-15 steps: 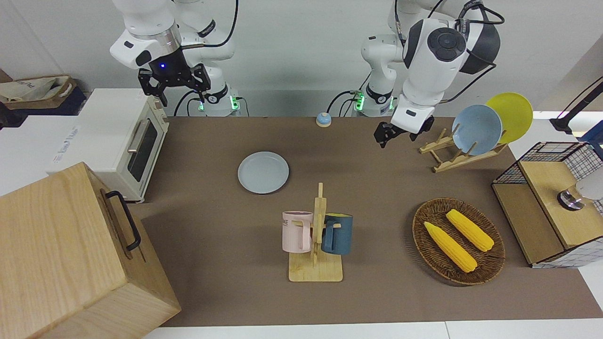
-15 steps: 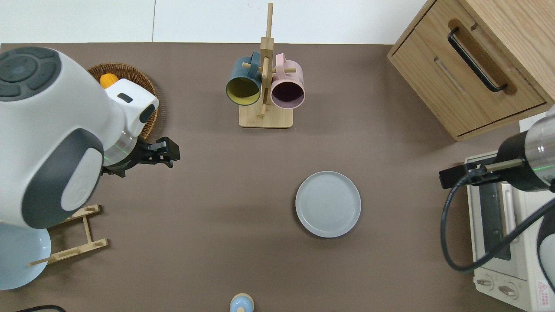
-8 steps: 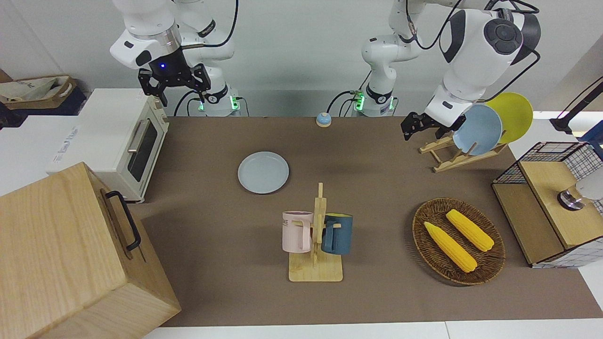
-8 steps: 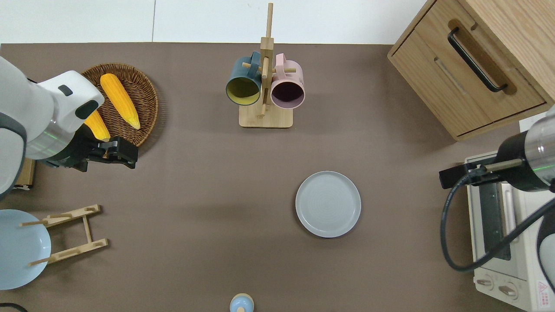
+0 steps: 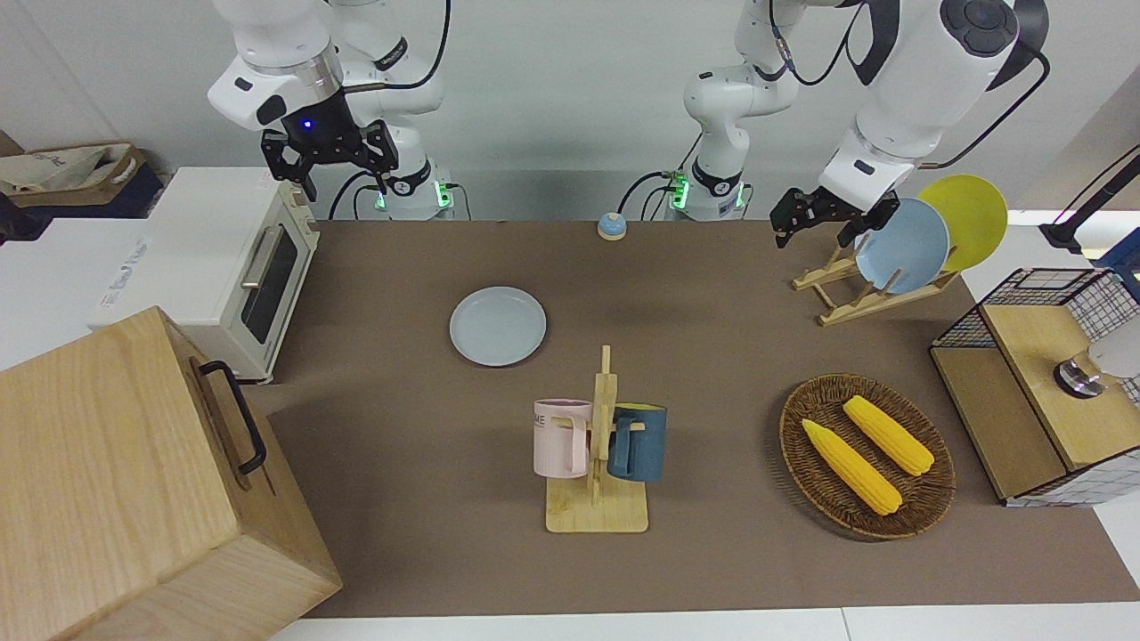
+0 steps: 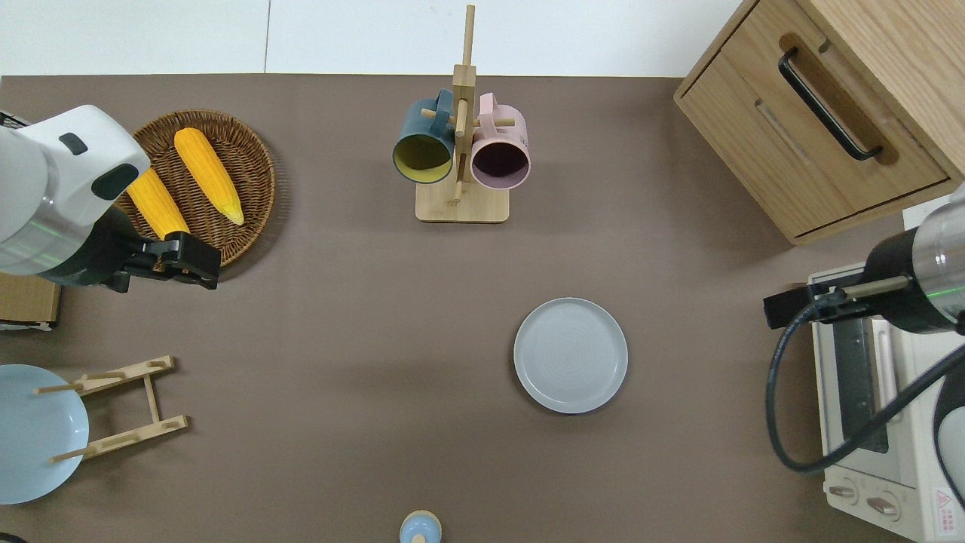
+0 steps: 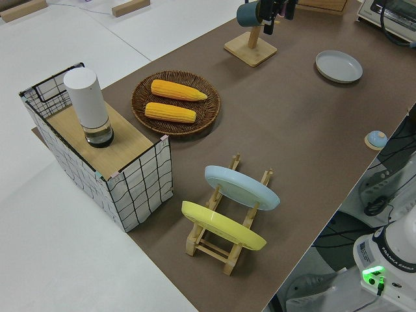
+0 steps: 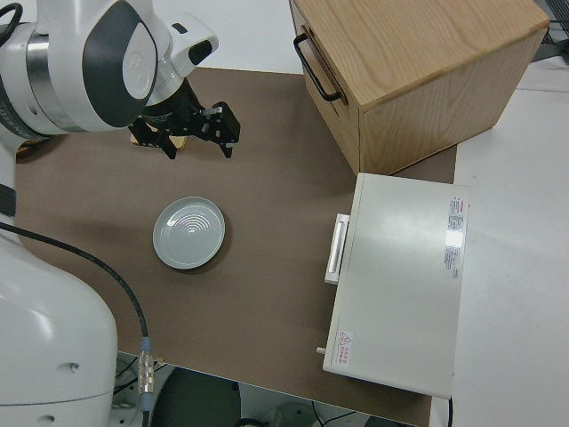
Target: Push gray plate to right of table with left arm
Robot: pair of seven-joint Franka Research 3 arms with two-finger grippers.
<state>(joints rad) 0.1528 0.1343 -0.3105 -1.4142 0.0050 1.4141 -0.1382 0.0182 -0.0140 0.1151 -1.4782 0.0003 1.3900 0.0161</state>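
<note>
Left gripper (image 6: 179,265): withdrawn toward left arm's table end since a second ago, now over wicker basket (image 6: 256,162) edge, fingers spread, empty. Gray plate (image 6: 571,355): unmoved, flat, pale, mid-table (image 6: 362,317), toward right arm's end. Right arm parked.

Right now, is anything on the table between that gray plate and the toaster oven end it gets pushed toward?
Nothing visible. Bare table lies between the gray plate and the toaster oven. The drawer box sits farther from the robots, off that line.
</note>
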